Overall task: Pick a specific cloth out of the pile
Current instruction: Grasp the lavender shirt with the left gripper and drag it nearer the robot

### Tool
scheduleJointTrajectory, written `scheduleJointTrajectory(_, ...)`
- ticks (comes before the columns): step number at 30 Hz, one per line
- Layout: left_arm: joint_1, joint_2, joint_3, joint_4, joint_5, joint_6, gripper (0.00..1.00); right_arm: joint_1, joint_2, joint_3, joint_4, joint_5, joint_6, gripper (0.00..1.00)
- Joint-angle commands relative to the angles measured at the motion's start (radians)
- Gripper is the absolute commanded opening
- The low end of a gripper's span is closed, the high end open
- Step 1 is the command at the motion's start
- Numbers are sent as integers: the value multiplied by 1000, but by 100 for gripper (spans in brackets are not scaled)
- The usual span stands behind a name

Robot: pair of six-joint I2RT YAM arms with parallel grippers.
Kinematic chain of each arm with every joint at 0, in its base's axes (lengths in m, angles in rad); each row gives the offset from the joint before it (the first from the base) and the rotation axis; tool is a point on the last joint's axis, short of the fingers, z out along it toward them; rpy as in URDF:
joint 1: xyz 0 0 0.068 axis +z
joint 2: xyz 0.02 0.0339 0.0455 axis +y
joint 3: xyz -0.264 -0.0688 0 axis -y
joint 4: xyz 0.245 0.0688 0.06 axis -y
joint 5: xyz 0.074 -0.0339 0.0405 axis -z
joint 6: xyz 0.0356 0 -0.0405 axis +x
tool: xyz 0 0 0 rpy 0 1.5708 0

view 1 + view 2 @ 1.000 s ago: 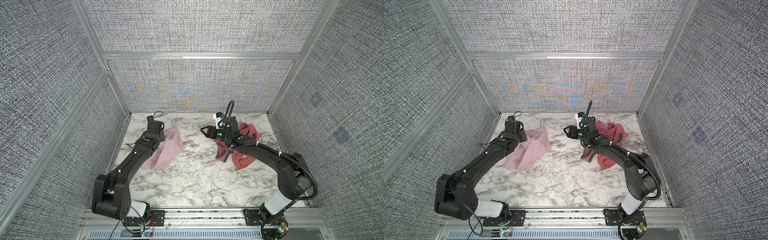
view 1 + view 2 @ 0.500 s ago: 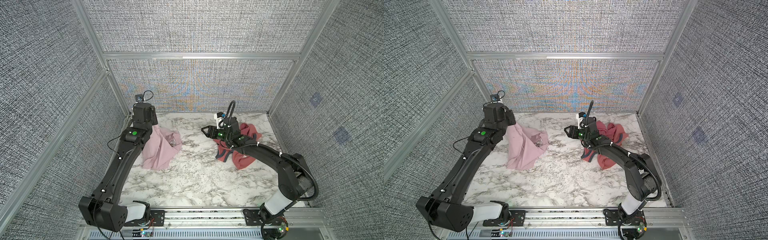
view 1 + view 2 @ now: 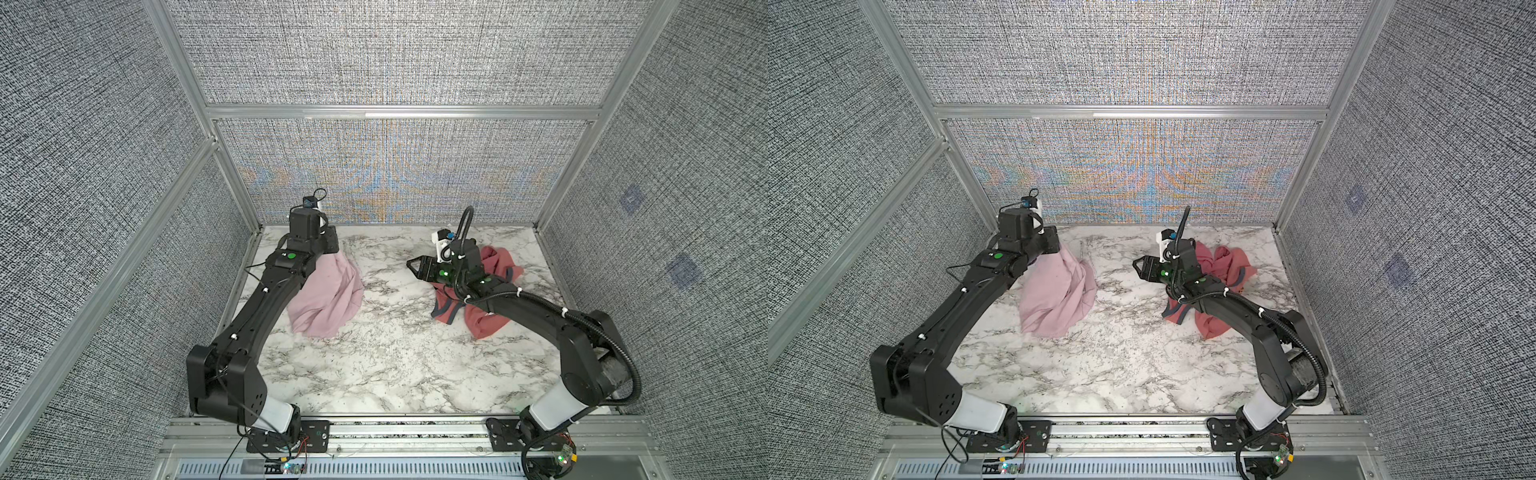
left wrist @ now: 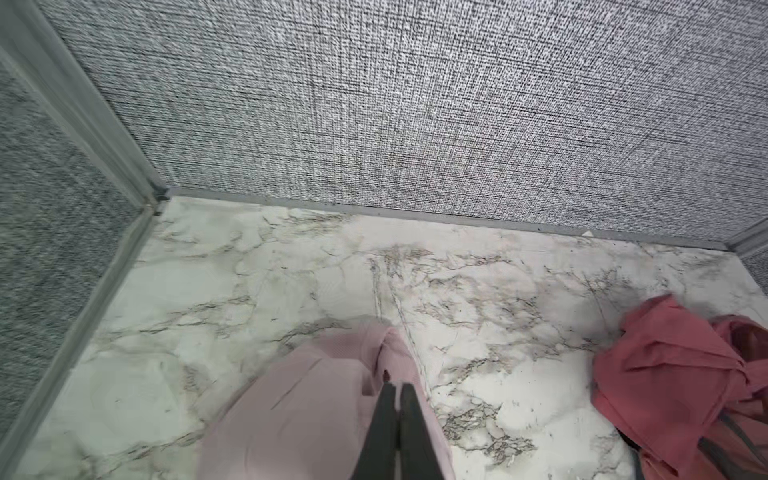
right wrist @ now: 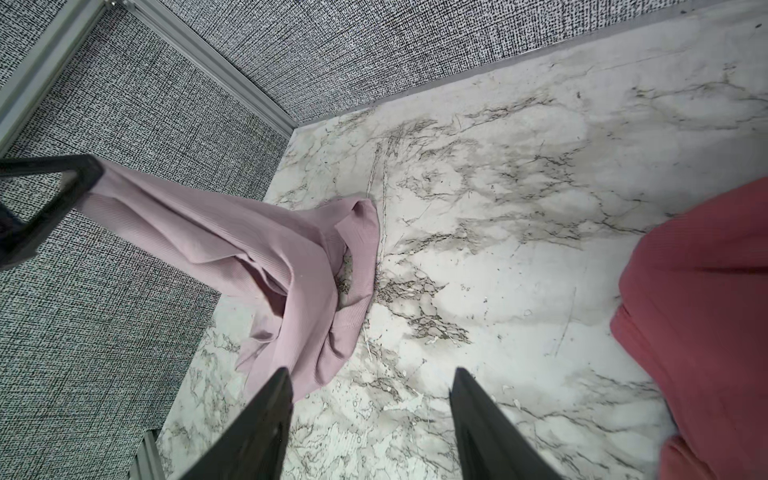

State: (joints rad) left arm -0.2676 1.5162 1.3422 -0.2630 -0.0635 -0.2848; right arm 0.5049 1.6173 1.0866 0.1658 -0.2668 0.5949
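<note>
Left gripper (image 4: 395, 388) fingers (image 4: 384, 419) are pinched together on an upper edge of the cloth (image 3: 328, 297), holding it raised at the far-left of the worktop (image 3: 390, 365); in the right wrist view the left gripper (image 5: 89, 178) shows with the fabric (image 5: 266, 266) stretched down from it to the marble. Cloth is pale lilac-pink, plain; its top is lifted, lower folds resting on the worktop near the left wall, also seen in a top view (image 3: 1059, 295). Left arm (image 3: 257, 316) reaches from the near-left base up to the far-left corner. Right gripper (image 5: 370, 386) fingers (image 5: 266, 415) stand moderately apart with nothing between them, only bare marble showing in the gap. In both top views the right gripper (image 3: 413, 262) points left, above the worktop at the left edge of the pile (image 3: 486, 291). Pile is coral-red with dark grey-blue bands, lying on the far-right of the worktop, partly under the right arm (image 3: 536, 311); also visible in a top view (image 3: 1221, 286) and the left wrist view (image 4: 681, 374). Cloth and pile are well apart, with bare marble between them. Grey woven wall panels (image 3: 395, 62) enclose three sides.
</note>
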Motion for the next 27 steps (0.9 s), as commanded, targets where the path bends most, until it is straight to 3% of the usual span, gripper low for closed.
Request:
scheduleJointTrajectory(1, 2, 49, -19, 132, 63, -35, 0, -2, -13, -10, 7, 20, 6, 62)
scheduleJointTrajectory(6, 2, 129, -97, 219, 63, -65, 0, -11, -25, -28, 0, 27, 4, 62)
scheduleJointTrajectory(10, 5, 203, -109, 187, 40, -132, 0, -14, -24, -31, -6, 25, 5, 62)
scheduleJointTrajectory(12, 8, 233, -67, 89, 20, -148, 24, -16, -26, -34, -11, 24, 3, 62)
scheduleJointTrajectory(14, 8, 226, -61, 42, -8, -146, 36, -17, -31, -39, -15, 25, 2, 62)
scheduleJointTrajectory(19, 17, 64, -170, -48, -109, -149, 56, -20, -49, -55, -11, 13, -8, 62)
scheduleJointTrajectory(27, 21, -238, -476, -213, -128, -351, 57, -20, -9, -71, 54, -24, 21, 62)
